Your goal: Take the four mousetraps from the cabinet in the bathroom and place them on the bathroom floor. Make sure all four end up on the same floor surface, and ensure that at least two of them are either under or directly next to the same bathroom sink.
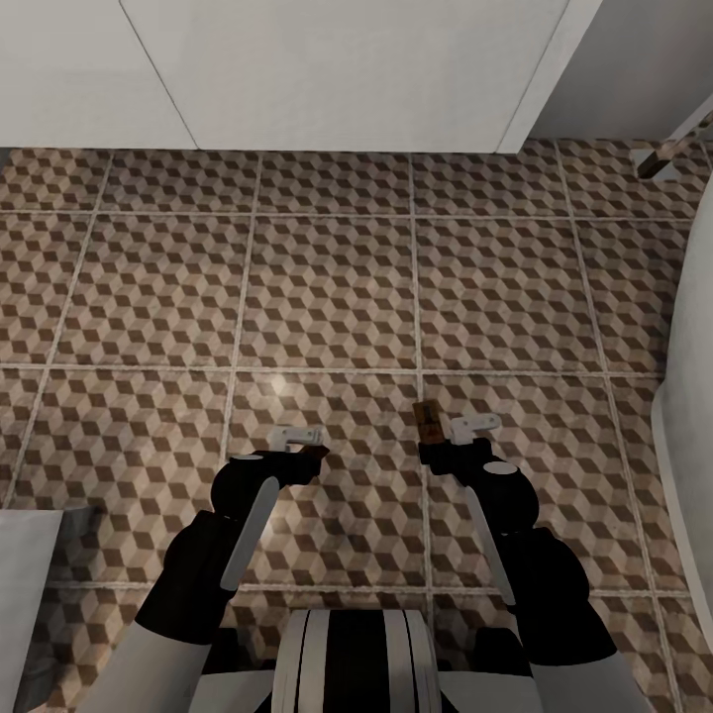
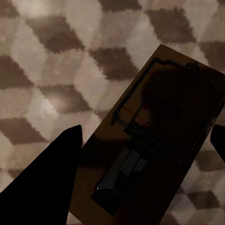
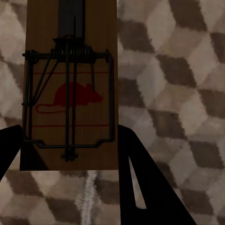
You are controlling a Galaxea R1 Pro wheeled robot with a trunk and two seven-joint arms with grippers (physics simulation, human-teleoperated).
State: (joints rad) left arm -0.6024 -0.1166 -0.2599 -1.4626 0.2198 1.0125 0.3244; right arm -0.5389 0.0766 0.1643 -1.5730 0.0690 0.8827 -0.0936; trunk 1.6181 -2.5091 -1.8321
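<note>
Left end effector (image 1: 302,458) clamped on one mousetrap (image 2: 154,140), right end effector (image 1: 436,448) on another mousetrap (image 3: 70,89), above bathroom floor (image 1: 327,287).

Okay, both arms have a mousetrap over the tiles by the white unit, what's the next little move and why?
Probably lower both arms toward the bathroom floor before letting go. The left pincer and right pincer each grip a mousetrap, and the wrist views show the boards between the fingers with patterned tile behind them, so neither seems set down. The white cabinet front stands just ahead.
</note>
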